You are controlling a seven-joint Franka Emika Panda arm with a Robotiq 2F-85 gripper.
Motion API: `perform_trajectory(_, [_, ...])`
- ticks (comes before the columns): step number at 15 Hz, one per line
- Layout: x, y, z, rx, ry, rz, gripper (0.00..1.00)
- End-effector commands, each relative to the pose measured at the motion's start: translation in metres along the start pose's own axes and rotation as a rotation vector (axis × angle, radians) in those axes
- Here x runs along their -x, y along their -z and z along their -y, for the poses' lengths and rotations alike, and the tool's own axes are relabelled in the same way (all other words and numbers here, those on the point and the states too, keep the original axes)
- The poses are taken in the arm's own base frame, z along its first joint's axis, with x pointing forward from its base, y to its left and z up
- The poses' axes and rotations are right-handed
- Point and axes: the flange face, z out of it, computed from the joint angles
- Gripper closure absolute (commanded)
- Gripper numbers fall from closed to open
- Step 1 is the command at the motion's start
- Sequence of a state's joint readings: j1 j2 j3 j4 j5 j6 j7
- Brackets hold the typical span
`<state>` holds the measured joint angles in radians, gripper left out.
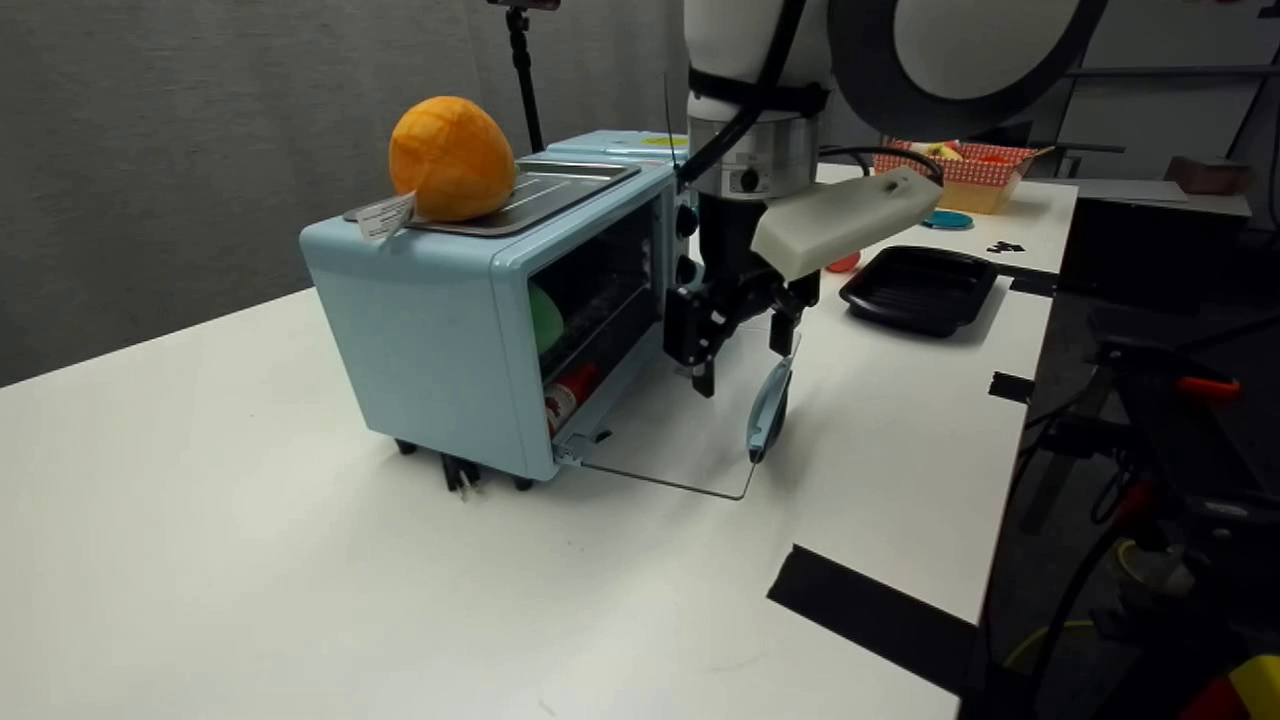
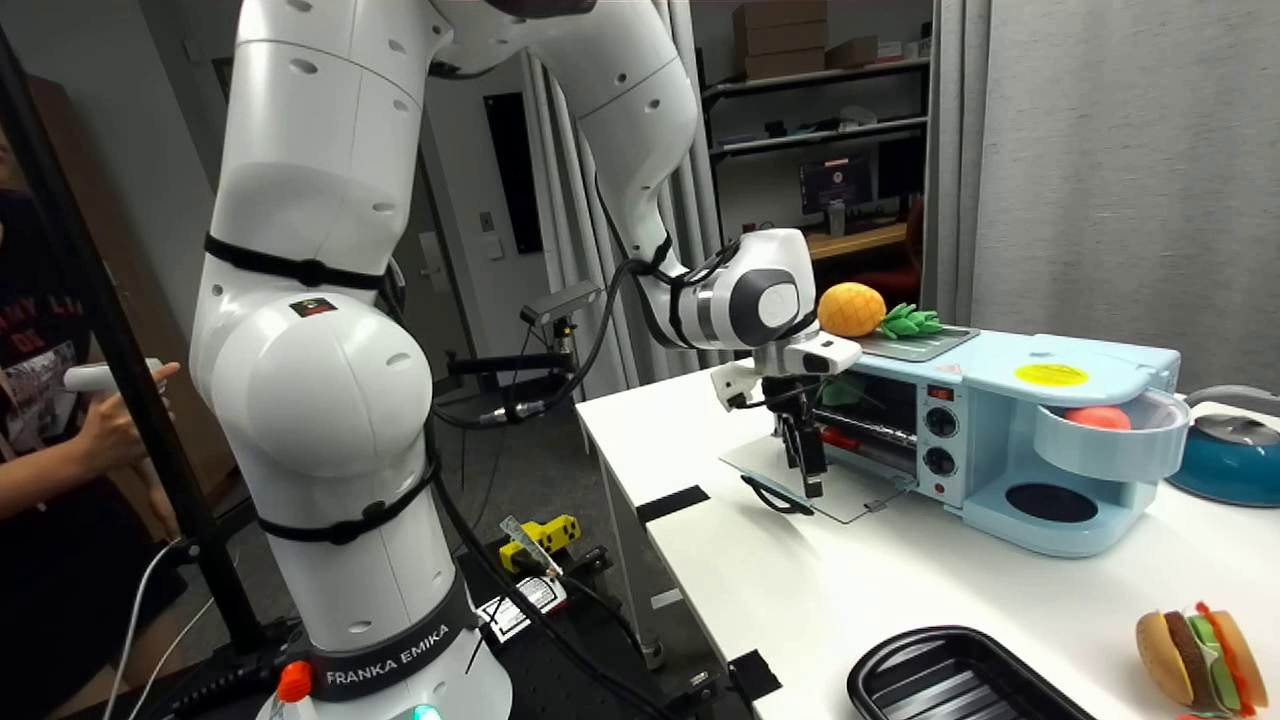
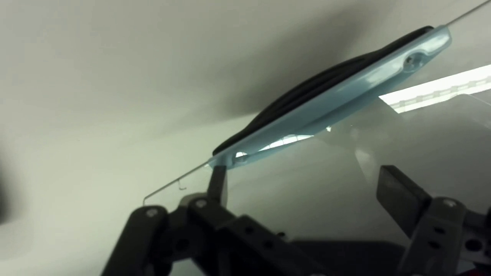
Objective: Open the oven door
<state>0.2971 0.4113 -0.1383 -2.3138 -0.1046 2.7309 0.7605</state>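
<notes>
The oven door [image 1: 680,450] is lowered, its clear pane lying roughly flat out in front of the light blue oven [image 1: 420,340]. It also shows in an exterior view [image 2: 850,495] and fills much of the wrist view [image 3: 307,207]. Its pale blue and black handle [image 1: 768,410] is at the outer edge; the wrist view shows the handle [image 3: 333,99] beyond the fingers. My gripper [image 1: 743,362] is open, pointing down above the pane, with nothing between its fingers. In the wrist view my gripper [image 3: 303,170] has its left fingertip overlapping the handle's near end; contact cannot be told.
A toy pineapple [image 1: 450,160] lies on a metal tray [image 1: 560,190] on the oven's top. A red bottle [image 1: 570,393] and a green item [image 1: 545,320] are inside the oven. A black tray [image 1: 920,290], a basket [image 1: 985,180] and a toy burger [image 2: 1200,660] are on the table.
</notes>
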Motion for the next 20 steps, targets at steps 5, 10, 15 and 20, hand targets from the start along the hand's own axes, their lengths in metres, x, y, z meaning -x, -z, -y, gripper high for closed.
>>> perform_trajectory(5, [0.0,0.007,-0.007,-0.003,-0.018,-0.036,0.0])
perform_trajectory(10, [0.004,0.006,-0.006,-0.004,-0.021,-0.029,0.0])
perform_trajectory(15, [0.005,0.01,-0.008,-0.003,-0.021,-0.031,0.0])
perform_trajectory(20, [0.001,0.025,-0.006,-0.019,-0.026,-0.055,0.0])
